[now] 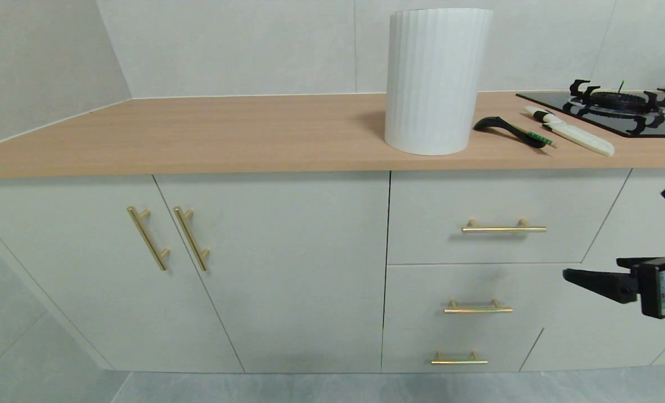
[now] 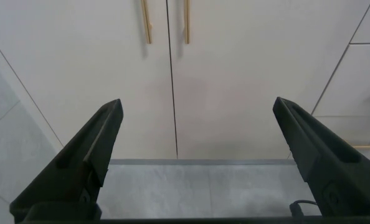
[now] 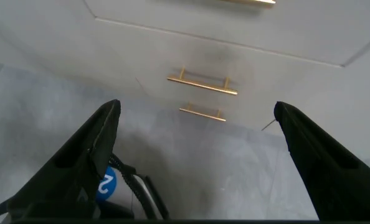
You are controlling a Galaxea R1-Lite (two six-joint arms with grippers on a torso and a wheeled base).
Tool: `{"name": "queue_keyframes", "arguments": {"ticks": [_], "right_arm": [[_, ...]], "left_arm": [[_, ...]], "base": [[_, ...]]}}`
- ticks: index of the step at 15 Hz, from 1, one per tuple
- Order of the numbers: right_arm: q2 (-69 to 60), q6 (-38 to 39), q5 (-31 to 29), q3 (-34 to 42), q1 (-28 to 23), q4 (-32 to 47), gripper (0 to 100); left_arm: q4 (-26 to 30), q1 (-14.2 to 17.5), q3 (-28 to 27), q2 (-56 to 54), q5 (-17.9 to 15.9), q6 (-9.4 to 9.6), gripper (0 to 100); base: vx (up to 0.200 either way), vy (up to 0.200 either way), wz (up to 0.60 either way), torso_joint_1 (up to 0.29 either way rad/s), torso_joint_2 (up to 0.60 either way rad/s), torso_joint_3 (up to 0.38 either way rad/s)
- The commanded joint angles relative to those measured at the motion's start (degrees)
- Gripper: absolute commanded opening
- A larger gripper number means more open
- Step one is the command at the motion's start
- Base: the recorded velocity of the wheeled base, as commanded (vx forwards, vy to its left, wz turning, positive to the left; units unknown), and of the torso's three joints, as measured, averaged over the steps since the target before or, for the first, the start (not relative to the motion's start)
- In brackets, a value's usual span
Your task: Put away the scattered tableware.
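Note:
On the wooden countertop (image 1: 226, 134) stands a tall white ribbed holder (image 1: 436, 84). Just to its right lie a black utensil (image 1: 506, 129) and a long white utensil (image 1: 576, 134), side by side near the hob. My right gripper (image 1: 576, 277) (image 3: 197, 107) hangs low at the right, in front of the drawers, open and holding nothing. In the left wrist view my left gripper (image 2: 197, 104) is open too, empty, facing the lower part of the double cabinet doors (image 2: 172, 74) above the floor.
A black gas hob (image 1: 618, 109) fills the counter's far right end. Below are two cabinet doors with gold handles (image 1: 167, 238) and three drawers with gold handles (image 1: 503, 228) (image 3: 202, 84). A tiled wall backs the counter, and grey floor lies below.

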Motion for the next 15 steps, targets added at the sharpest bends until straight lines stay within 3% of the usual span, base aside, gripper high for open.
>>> {"name": "queue_keyframes", "arguments": {"ticks": [1, 5, 10, 15], "right_arm": [[12.2, 0.1, -0.4, -2.3, 0.9, -1.6, 100], [21.1, 0.0, -1.0, 3.2, 2.1, -16.8, 100], [30.4, 0.2, -2.7, 2.9, 2.0, -20.1, 100], [43.7, 0.4, -8.3, 3.7, 2.0, -31.1, 100]], "left_arm": [[0.0, 0.0, 0.0, 0.0, 0.0, 0.0, 100], [0.0, 0.0, 0.0, 0.0, 0.0, 0.0, 100], [0.0, 0.0, 0.0, 0.0, 0.0, 0.0, 100], [0.0, 0.0, 0.0, 0.0, 0.0, 0.0, 100]], "base": [[0.0, 0.0, 0.0, 0.0, 0.0, 0.0], [0.0, 0.0, 0.0, 0.0, 0.0, 0.0], [0.0, 0.0, 0.0, 0.0, 0.0, 0.0], [0.0, 0.0, 0.0, 0.0, 0.0, 0.0]]}}
